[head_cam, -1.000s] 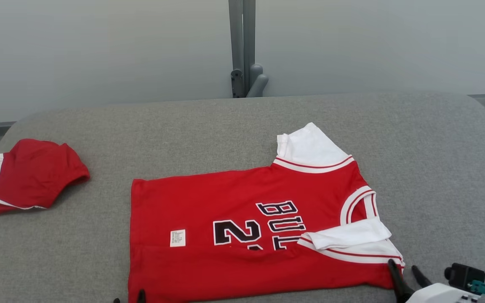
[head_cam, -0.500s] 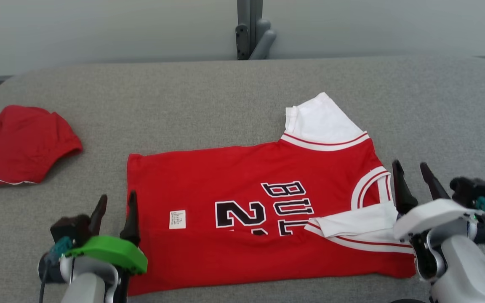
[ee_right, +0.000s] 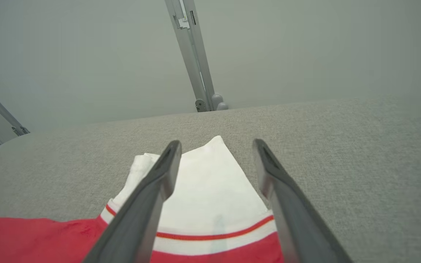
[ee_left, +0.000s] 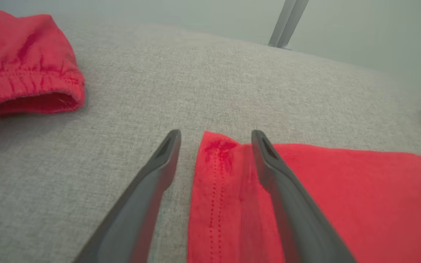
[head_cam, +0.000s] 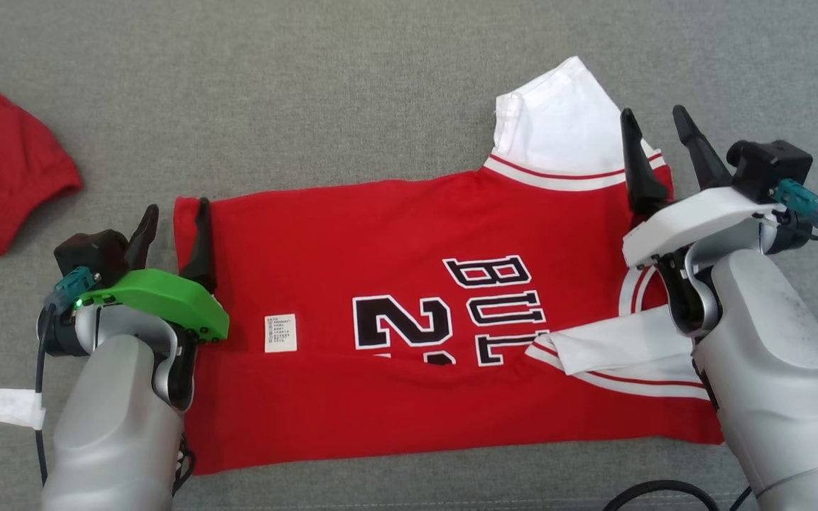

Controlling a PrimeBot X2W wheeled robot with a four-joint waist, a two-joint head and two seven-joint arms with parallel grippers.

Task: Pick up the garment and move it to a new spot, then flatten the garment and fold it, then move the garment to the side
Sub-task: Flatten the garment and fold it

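Jersey (head_cam: 416, 284) flat, gaping left pincer (head_cam: 177, 206) astride its hem corner (ee_left: 217, 146), gaping right pincer (head_cam: 652, 112) astride its white sleeve (ee_right: 210, 190).

grey fabric table (head_cam: 352, 92) bears a spread red jersey (head_cam: 395, 241), red shorts (head_cam: 4, 163) well apart.

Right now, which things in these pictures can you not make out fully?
- Head view: the lettering on the jersey is partly covered by a fold and the white sleeve.
- Head view: the print on the white label is too small.
- Head view: the other red garment is cut by the left edge.
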